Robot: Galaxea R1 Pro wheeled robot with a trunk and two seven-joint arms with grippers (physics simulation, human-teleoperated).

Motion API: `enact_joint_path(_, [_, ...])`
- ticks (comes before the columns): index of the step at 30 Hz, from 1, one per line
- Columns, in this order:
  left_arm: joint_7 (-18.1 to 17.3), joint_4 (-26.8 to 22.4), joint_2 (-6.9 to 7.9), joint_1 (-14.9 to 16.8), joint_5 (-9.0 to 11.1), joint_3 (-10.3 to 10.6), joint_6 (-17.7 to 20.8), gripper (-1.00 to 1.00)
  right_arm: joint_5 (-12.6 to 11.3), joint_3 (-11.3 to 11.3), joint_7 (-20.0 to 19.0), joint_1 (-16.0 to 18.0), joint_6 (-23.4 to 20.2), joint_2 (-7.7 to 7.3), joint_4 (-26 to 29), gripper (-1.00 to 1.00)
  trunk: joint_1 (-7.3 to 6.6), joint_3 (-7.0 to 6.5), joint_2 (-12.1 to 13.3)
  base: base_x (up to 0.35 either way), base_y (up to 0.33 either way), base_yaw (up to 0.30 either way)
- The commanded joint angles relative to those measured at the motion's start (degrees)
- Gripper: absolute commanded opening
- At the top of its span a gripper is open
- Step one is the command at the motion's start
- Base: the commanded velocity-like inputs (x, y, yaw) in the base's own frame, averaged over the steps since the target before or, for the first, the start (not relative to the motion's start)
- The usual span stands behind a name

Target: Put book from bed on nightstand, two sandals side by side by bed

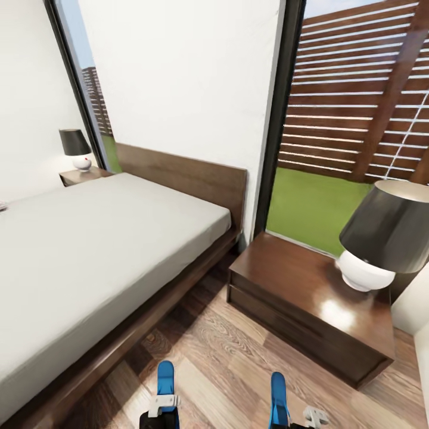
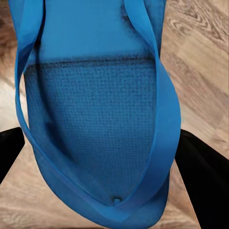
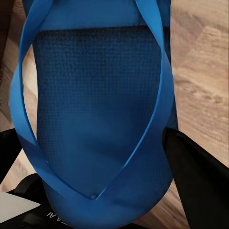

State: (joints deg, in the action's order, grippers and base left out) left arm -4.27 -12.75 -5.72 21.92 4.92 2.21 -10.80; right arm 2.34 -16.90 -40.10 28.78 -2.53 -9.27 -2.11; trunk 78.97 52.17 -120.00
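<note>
Left hand (image 2: 102, 157): clamped on the left sandal (image 2: 95, 119), black fingers (image 2: 202, 181) at each side of the sole.
Right hand (image 3: 102, 162): clamped on the right sandal (image 3: 100, 105).
Sandals: both held above the wood floor (image 1: 238, 357), beside the bed (image 1: 89, 250).
Nightstand (image 1: 310, 304): just beside the bed's headboard end, carrying a black-shaded lamp (image 1: 381, 235).

Two blue sandals (image 1: 165, 381) (image 1: 277, 396) stand above the wood floor (image 1: 226, 363), between the bed (image 1: 89, 250) and the nightstand (image 1: 310, 304).
</note>
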Motion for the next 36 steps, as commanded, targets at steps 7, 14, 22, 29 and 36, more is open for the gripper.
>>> enact_joint_path(7, [-0.4, 0.1, 0.01, 0.1, 0.4, 0.2, -0.2, -1.0, 0.2, -0.5, -0.2, 0.0, -0.3, -0.04, -0.1, -1.0, -0.01, 0.05, 0.0, 0.0, 0.0, 0.288])
enact_joint_path(14, [-0.4, 0.1, 0.01, 0.1, 0.4, 0.2, -0.2, -1.0, 0.2, -0.5, -0.2, 0.0, -0.3, -0.04, -0.1, -1.0, -0.01, 0.05, 0.0, 0.0, 0.0, 0.289])
enact_joint_path(22, [-0.4, 0.1, 0.01, 0.1, 0.4, 0.2, -0.2, -1.0, 0.2, -0.5, -0.2, 0.0, -0.3, -0.04, -0.1, -1.0, -0.01, 0.05, 0.0, 0.0, 0.0, 0.289])
enact_joint_path(29, [-0.4, 0.1, 0.01, 0.1, 0.4, 0.2, -0.2, -1.0, 0.2, -0.5, -0.2, 0.0, -0.3, -0.04, -0.1, -1.0, -0.01, 0.05, 0.0, 0.0, 0.0, 0.289])
enact_joint_path(36, [-0.4, 0.1, 0.01, 0.1, 0.4, 0.2, -0.2, -1.0, 0.2, -0.5, -0.2, 0.0, -0.3, -0.04, -0.1, -1.0, -0.01, 0.05, 0.0, 0.0, 0.0, 0.288])
